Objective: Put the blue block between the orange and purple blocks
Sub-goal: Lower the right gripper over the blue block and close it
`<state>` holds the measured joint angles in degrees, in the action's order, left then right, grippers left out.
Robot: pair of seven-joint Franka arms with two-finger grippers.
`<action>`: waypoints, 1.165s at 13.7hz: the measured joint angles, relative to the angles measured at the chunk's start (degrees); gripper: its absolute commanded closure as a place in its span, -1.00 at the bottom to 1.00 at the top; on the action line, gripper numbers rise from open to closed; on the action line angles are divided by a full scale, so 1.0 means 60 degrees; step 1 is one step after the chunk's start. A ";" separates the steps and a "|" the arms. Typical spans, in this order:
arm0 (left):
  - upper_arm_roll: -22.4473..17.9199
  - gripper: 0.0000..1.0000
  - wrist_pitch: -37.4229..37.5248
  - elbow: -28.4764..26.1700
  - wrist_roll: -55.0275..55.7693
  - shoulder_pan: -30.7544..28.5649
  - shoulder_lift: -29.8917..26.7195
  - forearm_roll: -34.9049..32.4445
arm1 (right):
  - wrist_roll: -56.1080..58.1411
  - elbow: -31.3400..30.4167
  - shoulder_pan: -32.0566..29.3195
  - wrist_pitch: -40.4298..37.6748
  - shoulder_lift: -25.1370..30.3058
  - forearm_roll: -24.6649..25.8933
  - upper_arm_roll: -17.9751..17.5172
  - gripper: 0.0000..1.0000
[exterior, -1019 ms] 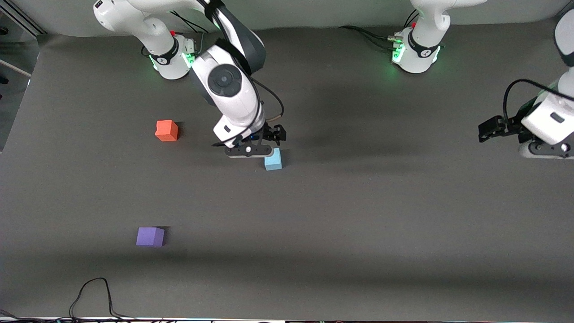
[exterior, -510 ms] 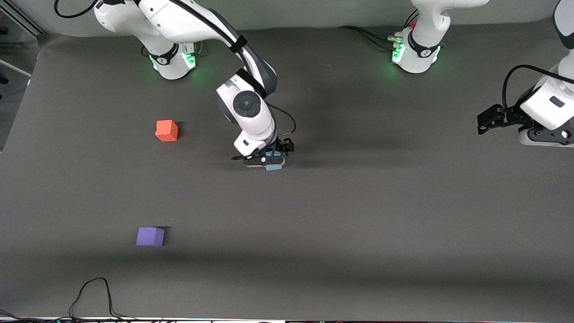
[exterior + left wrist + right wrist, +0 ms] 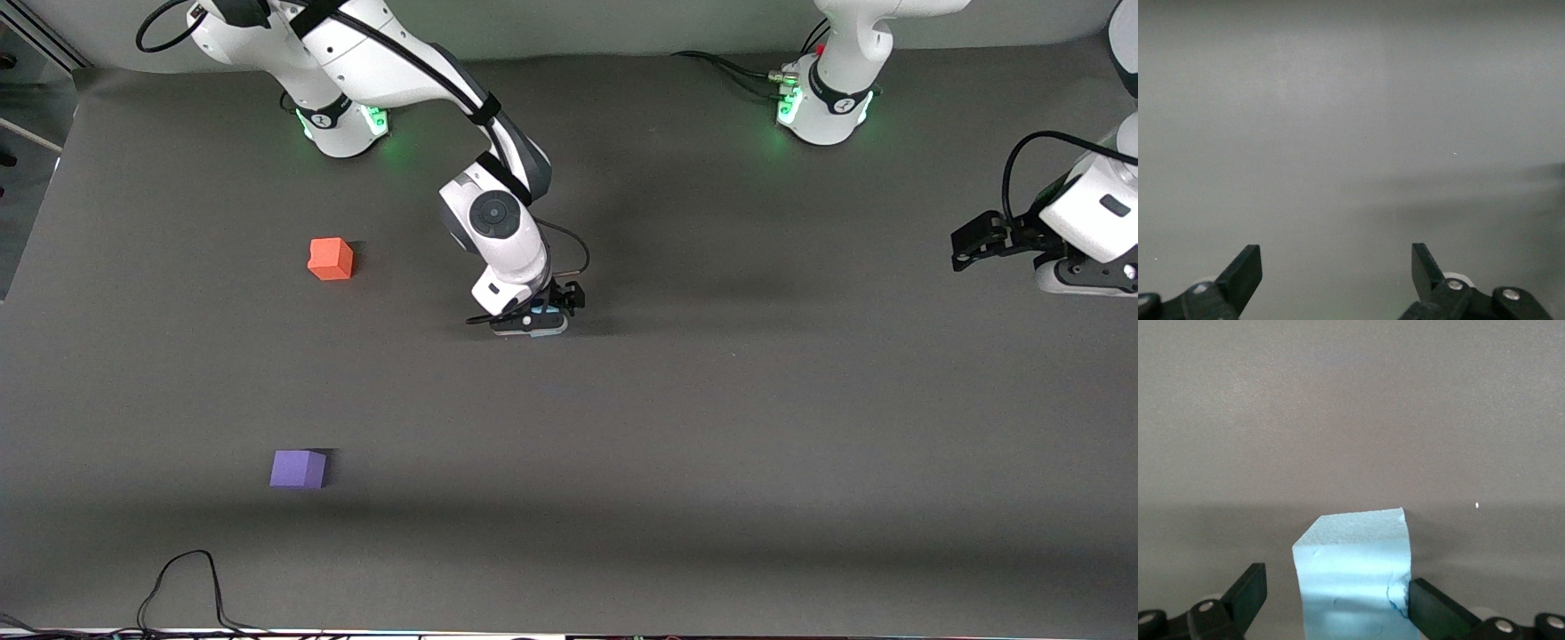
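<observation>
The right gripper (image 3: 537, 318) was down at the table (image 3: 711, 427) near its middle, set around the blue block (image 3: 540, 313). From the front view, only a sliver of light blue showed under the gripper's body, so the block's fit between the fingers could not be read there. The right wrist view filled that in: the blue block (image 3: 1355, 577) stood on the table between the two dark fingers (image 3: 1248, 590), which were spread wide. One finger was just beside or touching a face of the cube, and a clear gap lay between the cube and the other finger.

The orange block (image 3: 331, 259) sat toward the right arm's end of the table, farther from the front camera than the purple block (image 3: 298, 468), the two well apart. Neither appeared in the wrist views.

The left gripper (image 3: 976, 242) waited in the air over the left arm's end of the table. Its wrist view showed its fingers (image 3: 1241, 273) standing wide apart with only a plain grey surface between them.
</observation>
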<state>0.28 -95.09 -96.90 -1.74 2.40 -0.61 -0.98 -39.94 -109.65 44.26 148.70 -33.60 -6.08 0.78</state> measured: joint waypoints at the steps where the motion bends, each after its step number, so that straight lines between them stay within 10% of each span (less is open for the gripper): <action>1: 0.0051 -1.00 0.0001 0.0028 0.0000 -0.0053 0.0061 0.0000 | 0.0000 -0.0011 0.0000 0.0021 -0.0006 0.0006 0.0001 -1.00; 13: 0.0100 -1.00 0.0022 0.0024 -0.0018 -0.0162 0.0121 0.0000 | 0.0002 -0.0159 0.0040 0.0712 -0.0416 0.0125 0.0022 -0.99; 16: 0.0102 -1.00 0.0028 0.0023 -0.0023 -0.0163 0.0121 0.0000 | 0.0002 -0.0158 0.0039 0.0714 -0.0425 0.0125 0.0033 -0.52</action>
<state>0.89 -94.92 -96.75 -1.88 1.42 0.12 -0.98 -39.93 -110.60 44.49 152.98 -36.15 -5.33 0.98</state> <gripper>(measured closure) 0.000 0.022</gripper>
